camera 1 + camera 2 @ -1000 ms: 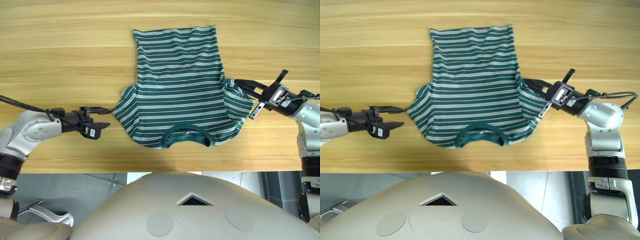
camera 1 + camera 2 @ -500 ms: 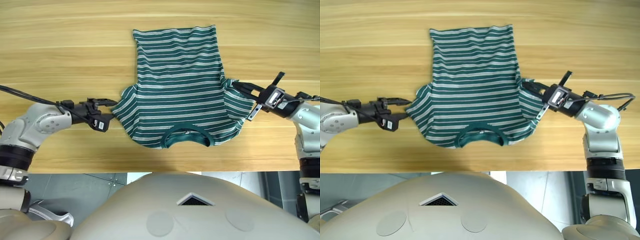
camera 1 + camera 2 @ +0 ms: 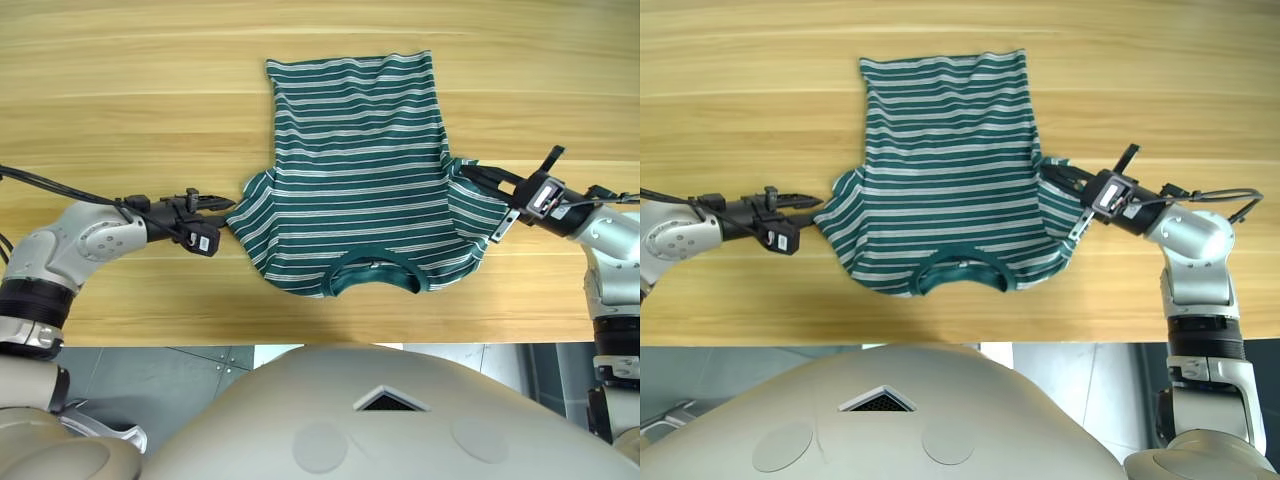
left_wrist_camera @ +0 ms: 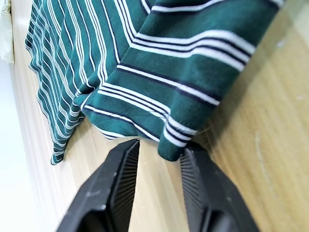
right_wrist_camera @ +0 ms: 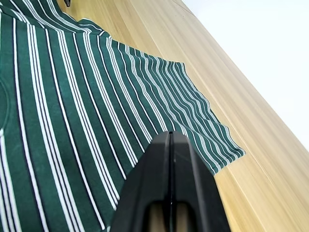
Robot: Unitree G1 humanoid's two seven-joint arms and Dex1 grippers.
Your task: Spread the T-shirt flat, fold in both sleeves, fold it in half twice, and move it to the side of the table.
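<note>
**Starting on the sleeves, with both half-folds left to do**

On the left, the left tool point(image 4: 158, 145) lies low on the pale wooden counter point(image 3: 120, 90). Its two black fingers are released and spread, and the corner of the left sleeve point(image 3: 250, 205) pokes between their tips. No grip has been taken there yet.

In the middle lies the dark green T-shirt with thin white stripes point(image 3: 355, 170), near the counter's front edge. Its collar point(image 3: 375, 272) faces the robot and its hem point(image 3: 350, 62) is at the far end. The body looks flat enough to count the spreading as done. Both short sleeves stick out sideways and look a little rumpled, so neither has been folded in.

On the right, the right tool point(image 5: 170, 135) is clenched, with its fingers pressed together and its tip over the right sleeve point(image 3: 475, 205). Whether any cloth is caught between the fingers cannot be told.

Judged from this, the work is at the sleeve step. What remains is folding both sleeves inward, two folds in half, and the move to the side of the counter.
</note>
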